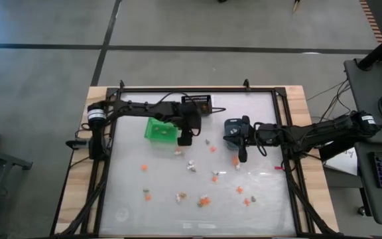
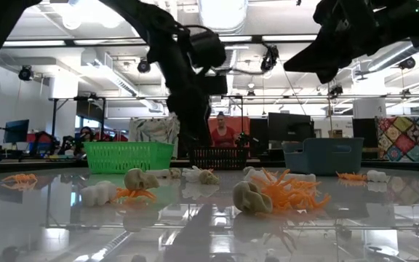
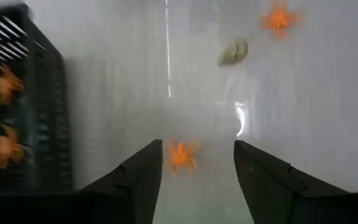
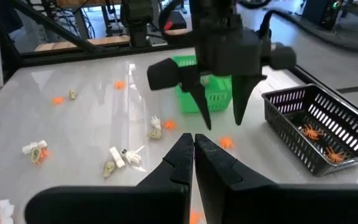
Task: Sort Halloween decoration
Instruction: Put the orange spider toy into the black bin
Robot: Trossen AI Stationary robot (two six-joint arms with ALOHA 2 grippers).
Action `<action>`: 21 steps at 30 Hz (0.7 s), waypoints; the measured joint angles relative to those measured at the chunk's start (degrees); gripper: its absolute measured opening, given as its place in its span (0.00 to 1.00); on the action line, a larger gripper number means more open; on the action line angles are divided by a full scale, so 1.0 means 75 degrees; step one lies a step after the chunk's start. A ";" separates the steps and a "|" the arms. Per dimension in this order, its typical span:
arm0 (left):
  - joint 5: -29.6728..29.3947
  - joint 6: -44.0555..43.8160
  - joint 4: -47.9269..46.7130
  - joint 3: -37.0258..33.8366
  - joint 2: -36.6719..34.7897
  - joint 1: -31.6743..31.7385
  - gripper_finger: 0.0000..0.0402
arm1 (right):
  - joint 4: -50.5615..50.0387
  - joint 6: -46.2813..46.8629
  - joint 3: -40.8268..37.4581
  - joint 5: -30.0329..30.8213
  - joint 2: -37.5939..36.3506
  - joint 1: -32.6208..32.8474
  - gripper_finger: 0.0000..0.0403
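The surface (image 1: 257, 166) carries three bins toward its far side and a loose scatter of Halloween decoration (image 1: 197, 179) across the middle and near half: orange spiders, pale skulls and bone-like bits, tan pieces.

The green bin (image 1: 160, 129) sits just to one side of the left pincer (image 1: 184, 141). The black mesh bin (image 4: 319, 124) is close beyond it, with two orange spiders (image 4: 325, 144) already lying inside. The blue-grey bin (image 1: 233, 127) is right beside the right arm's wrist.

The left pincer hangs over the surface next to the black mesh bin with its fingers (image 3: 135, 186) partly open and nothing between them. A single orange spider (image 3: 182, 155) lies on the surface directly under the gap, a little closer to one finger than the other. The right pincer (image 4: 193, 152) is pressed closed and empty, poised above the middle of the surface and aimed toward the left one.

The step in hand looks like picking up that lone spider for the black mesh bin. To do it well, the left pincer should centre the spider in the gap, then drop straight down until the tips nearly graze the surface. The spider is flat and light with thin legs, so a high or hasty close may catch only a leg or flick it away.
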 joint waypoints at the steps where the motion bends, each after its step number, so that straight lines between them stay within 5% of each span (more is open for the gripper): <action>1: -0.0110 -0.0048 -0.0037 -0.0008 0.0062 0.0000 0.48 | 0.0002 0.0002 -0.0013 0.0000 0.0000 0.0000 0.02; 5: -0.0795 -0.0072 -0.0005 -0.0001 0.0190 0.0004 0.54 | 0.0000 0.0080 -0.0051 0.0013 0.0000 0.0000 0.02; 21: -0.0378 -0.0067 0.0243 -0.0006 0.0648 0.0034 0.51 | 0.0013 0.0557 -0.0211 0.0023 0.0000 0.0000 0.02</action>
